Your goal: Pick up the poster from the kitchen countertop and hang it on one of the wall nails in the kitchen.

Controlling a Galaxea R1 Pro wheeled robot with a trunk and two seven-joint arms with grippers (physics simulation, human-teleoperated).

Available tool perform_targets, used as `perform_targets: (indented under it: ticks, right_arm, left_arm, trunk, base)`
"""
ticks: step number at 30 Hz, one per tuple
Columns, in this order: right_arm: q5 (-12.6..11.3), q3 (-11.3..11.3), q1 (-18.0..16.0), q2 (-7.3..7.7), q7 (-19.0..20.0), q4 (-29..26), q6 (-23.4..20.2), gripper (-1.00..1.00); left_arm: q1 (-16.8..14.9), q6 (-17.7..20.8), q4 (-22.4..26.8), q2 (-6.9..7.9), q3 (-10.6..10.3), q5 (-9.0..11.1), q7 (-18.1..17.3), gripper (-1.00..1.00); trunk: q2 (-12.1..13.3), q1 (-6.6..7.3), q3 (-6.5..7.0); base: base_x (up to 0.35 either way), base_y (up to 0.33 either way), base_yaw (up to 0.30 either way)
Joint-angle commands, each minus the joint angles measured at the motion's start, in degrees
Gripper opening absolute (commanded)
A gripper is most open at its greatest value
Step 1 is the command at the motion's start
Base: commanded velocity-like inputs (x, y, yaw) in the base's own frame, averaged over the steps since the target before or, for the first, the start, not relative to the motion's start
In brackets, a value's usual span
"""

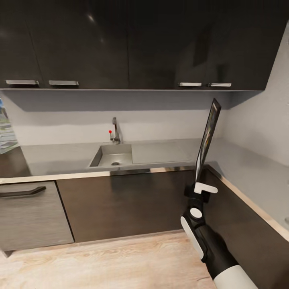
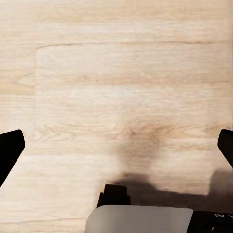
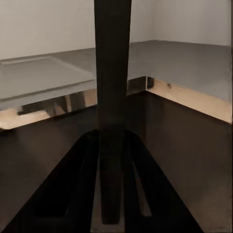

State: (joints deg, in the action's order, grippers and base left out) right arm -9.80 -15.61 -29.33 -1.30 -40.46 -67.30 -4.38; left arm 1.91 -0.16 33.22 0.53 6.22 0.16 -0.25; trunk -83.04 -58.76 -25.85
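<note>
My right gripper (image 1: pixel 199 185) is shut on the bottom edge of the poster (image 1: pixel 207 138), which stands upright and edge-on in front of the corner of the kitchen countertop (image 1: pixel 160 152). In the right wrist view the poster (image 3: pixel 112 87) is a dark vertical strip clamped between the two black fingers (image 3: pixel 80 179). My left gripper (image 2: pixel 116 145) hangs open over the wooden floor (image 2: pixel 121 87), its dark fingertips (image 2: pixel 9 150) far apart. No wall nail can be made out on the pale grey wall (image 1: pixel 261 116).
The countertop holds a steel sink (image 1: pixel 111 155) with a chrome tap (image 1: pixel 115 130) and wraps around to the right. Dark upper cabinets (image 1: pixel 132 44) hang above, dark lower cabinets (image 1: pixel 128 204) below. An outdoor view shows at far left.
</note>
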Motion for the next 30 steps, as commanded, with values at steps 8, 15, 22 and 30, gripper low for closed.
perform_targets:
  ticks: [8,15,22,30]
  right_arm:
    - [0.1,-3.3,5.5,0.17,-0.2,-7.6,-3.9,-1.00]
    - [0.3,-6.0,7.8,1.48,5.3,-9.8,-4.8,-1.00]
    - [0.4,-6.1,9.1,4.18,22.3,-10.1,-4.4,-1.00]
    - [0.4,-5.7,11.0,8.43,46.4,-12.2,-4.1,-1.00]
  left_arm:
    - [0.0,0.0,0.1,0.00,0.1,0.0,0.0,1.00]
    - [0.0,0.0,0.1,0.00,0.0,0.0,-0.1,1.00]
    - [0.0,-0.1,0.1,0.00,0.0,-0.1,-0.1,1.00]
    - [0.0,-1.4,0.1,0.03,0.0,-0.2,-0.1,1.00]
  trunk:
    - [0.0,0.03,-0.05]
    - [0.0,0.03,-0.05]
    - [0.0,0.03,-0.05]
    - [0.0,0.03,-0.05]
  base:
    - [-0.325,0.000,0.000]
    - [-0.284,0.000,0.000]
    - [-0.059,0.000,0.000]
    - [-0.006,0.000,0.000]
